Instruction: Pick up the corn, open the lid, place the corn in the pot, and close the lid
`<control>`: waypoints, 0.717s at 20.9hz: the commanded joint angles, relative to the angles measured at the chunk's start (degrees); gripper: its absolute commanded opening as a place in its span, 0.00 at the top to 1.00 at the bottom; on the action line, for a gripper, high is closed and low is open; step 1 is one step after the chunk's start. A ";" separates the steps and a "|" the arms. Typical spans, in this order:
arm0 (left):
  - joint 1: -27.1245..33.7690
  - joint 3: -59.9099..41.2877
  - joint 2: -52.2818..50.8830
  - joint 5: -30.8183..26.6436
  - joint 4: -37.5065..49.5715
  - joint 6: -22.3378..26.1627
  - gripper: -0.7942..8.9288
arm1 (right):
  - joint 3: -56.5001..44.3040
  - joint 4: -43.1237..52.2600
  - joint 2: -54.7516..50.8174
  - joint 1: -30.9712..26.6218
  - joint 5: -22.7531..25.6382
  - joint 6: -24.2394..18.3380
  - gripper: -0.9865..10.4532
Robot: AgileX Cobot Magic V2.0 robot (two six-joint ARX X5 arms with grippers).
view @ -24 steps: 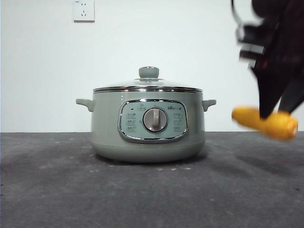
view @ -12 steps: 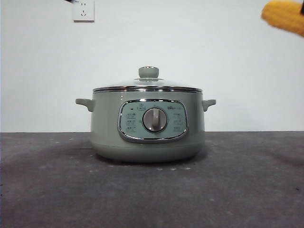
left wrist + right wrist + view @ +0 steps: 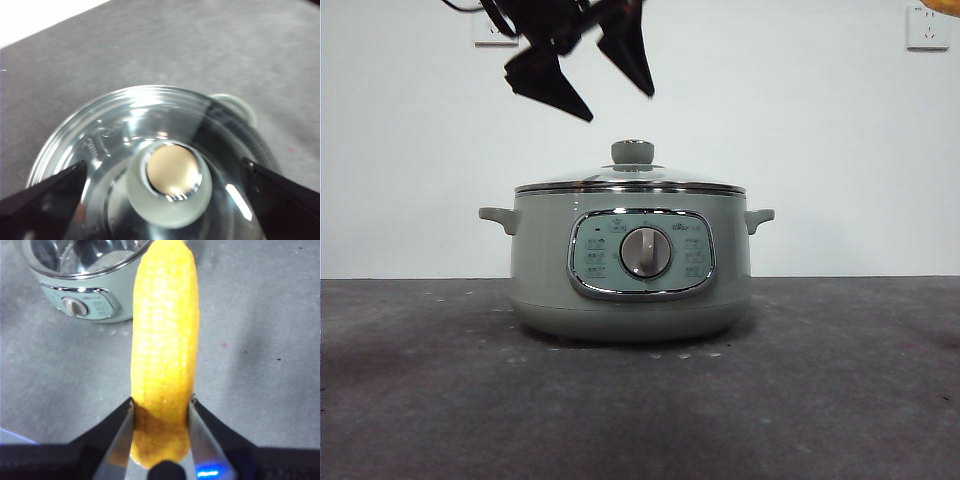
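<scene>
Front view. One pot [image 3: 631,265], sage-green, stands on the grey table [image 3: 840,400]; two side handles, one control panel, one silver dial [image 3: 646,252]. One lid [image 3: 630,182] sits seated on the pot's rim, with one green knob [image 3: 633,152] on top. One gripper, which I match to the left gripper [image 3: 608,92], hangs above the knob and a little to one side, clear of it, its two jaws spread apart and empty. Two wall sockets on the white wall. Only a thin orange sliver at the top corner hints at the corn in this view.

Left wrist view. One lid, glass dome, with the knob [image 3: 169,188] lying between my two jaw tips, which stand wide to either side and touch nothing. One pot handle [image 3: 240,103] shows beyond the rim.

Right wrist view. One corn [image 3: 164,340], held lengthwise in the right gripper [image 3: 161,432], jaws closed on its near end; it is in the air, with the pot [image 3: 85,295] well apart below it.

Progress, as I judge it: corn picked up, done. Lid not yet opened; I am lined up on the knob. Left to do: lift the lid, put the corn in, close the lid.
</scene>
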 commanded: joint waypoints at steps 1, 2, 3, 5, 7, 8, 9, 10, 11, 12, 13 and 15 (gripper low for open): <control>-0.44 0.07 2.16 -0.52 1.36 0.66 0.32 | -0.04 0.26 -0.22 0.00 -0.59 0.72 0.92; -0.57 0.07 2.80 -0.68 1.66 0.66 0.32 | -0.04 0.28 -0.22 0.00 -0.59 0.72 0.92; -0.79 0.07 3.28 -0.94 1.77 0.66 0.32 | -0.04 0.31 -0.22 0.00 -0.57 0.72 0.92; -1.27 0.07 4.11 -1.57 1.88 0.66 0.32 | -0.04 0.39 -0.20 0.00 -0.55 0.70 0.92; -1.75 0.07 4.59 -1.60 2.14 0.63 0.35 | -0.04 0.37 -0.20 0.00 -0.55 0.68 0.92; -2.03 0.07 4.68 -1.60 2.16 0.63 0.42 | -0.04 0.37 -0.20 0.00 -0.55 0.61 0.92; -2.29 0.07 4.92 -1.60 2.14 0.63 0.46 | -0.04 0.39 -0.20 0.00 -0.55 0.61 0.92; -2.47 0.07 5.05 -1.57 1.86 0.63 0.47 | -0.04 0.39 -0.20 0.00 -0.55 0.59 0.92; -2.67 0.07 5.22 -1.60 1.55 0.66 0.47 | -0.04 0.39 -0.22 0.00 -0.55 0.61 0.92; -2.71 0.07 5.53 -1.57 1.40 0.63 0.47 | -0.04 0.35 -0.22 0.00 -0.55 0.61 0.92; -2.82 0.07 5.79 -1.57 1.22 0.63 0.47 | -0.04 0.35 -0.22 0.00 -0.55 0.61 0.92; -2.80 0.07 5.88 -1.62 0.87 0.24 0.47 | -0.04 0.28 -0.22 0.00 -0.55 0.61 0.92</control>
